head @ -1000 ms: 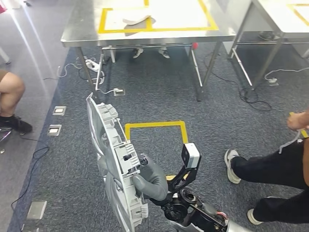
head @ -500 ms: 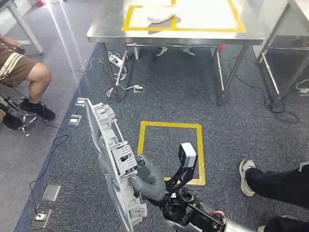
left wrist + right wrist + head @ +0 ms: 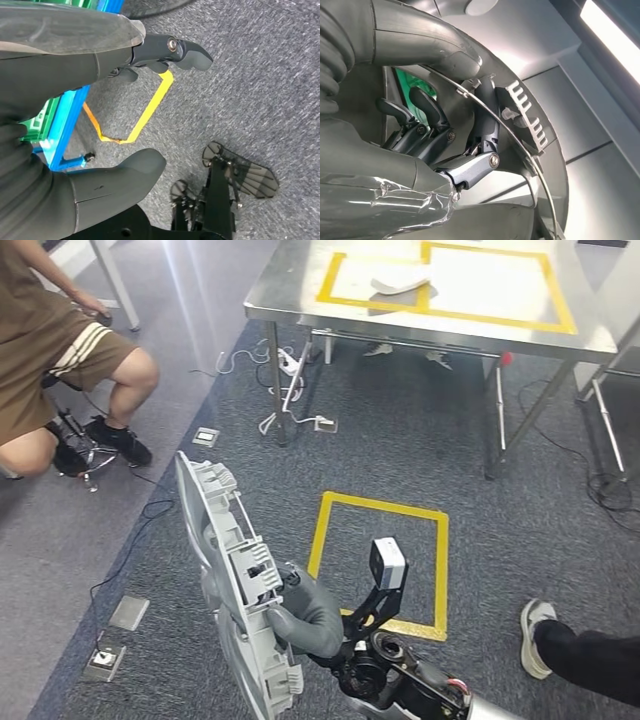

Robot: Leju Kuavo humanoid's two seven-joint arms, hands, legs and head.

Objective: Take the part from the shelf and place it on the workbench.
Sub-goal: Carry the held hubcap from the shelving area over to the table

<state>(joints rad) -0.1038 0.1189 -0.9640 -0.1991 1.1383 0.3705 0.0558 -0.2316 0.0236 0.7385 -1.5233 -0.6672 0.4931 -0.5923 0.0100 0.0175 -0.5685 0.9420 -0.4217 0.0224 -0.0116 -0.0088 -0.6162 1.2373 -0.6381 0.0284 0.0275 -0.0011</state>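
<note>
Gripping grey ribbed part [image 3: 230, 570], right hand [image 3: 306, 615]

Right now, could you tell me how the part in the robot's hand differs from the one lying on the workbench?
The grey part stands on edge, gripped by the right hand above the carpet; the pale part lies flat on the workbench across the yellow tape. The grey part looks larger and shows ribbed clips; the pale part looks smooth. Both are light-coloured.
</note>
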